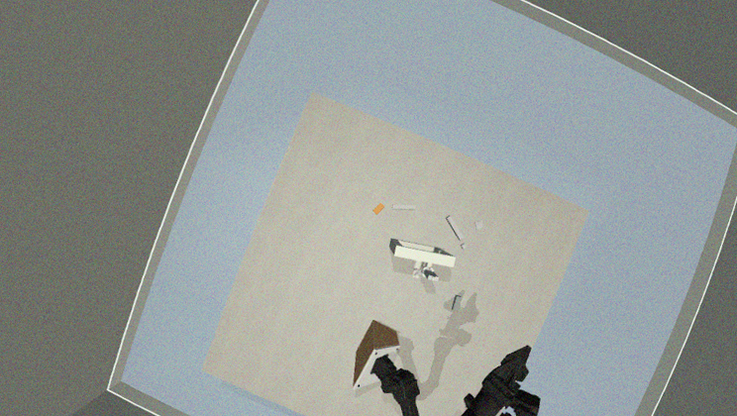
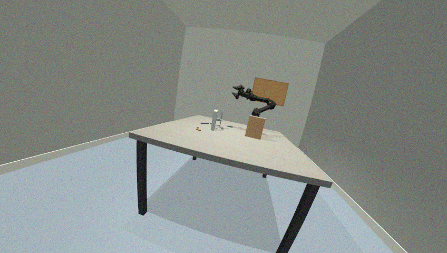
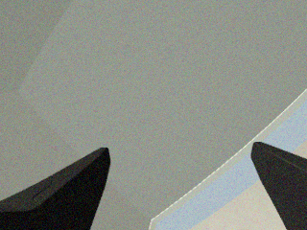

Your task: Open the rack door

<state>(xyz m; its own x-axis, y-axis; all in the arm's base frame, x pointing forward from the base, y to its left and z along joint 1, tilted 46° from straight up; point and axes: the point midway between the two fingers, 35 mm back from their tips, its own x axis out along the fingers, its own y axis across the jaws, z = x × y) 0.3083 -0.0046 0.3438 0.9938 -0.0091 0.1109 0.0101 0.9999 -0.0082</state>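
The black two-fingered gripper (image 1: 525,377) (image 2: 233,90) (image 3: 180,152) hangs high, fingers spread, away from the small white upright rack (image 1: 424,255) (image 2: 214,120) on the pale table (image 1: 282,259) (image 2: 219,147). Its handle probably turns stiffly; I'd grip mid-height.

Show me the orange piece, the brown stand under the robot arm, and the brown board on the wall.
Orange piece (image 1: 377,208) (image 2: 198,129): top and exterior views, its middle.
Brown stand (image 1: 384,337) (image 2: 254,127): top and exterior views, a side face.
Brown board (image 2: 271,89): exterior view, its front.

In top view, rack (image 1: 424,255) (image 2: 214,119) on table (image 1: 283,271) (image 2: 225,140), small pieces behind, pedestal (image 1: 375,336) (image 2: 255,127) before it
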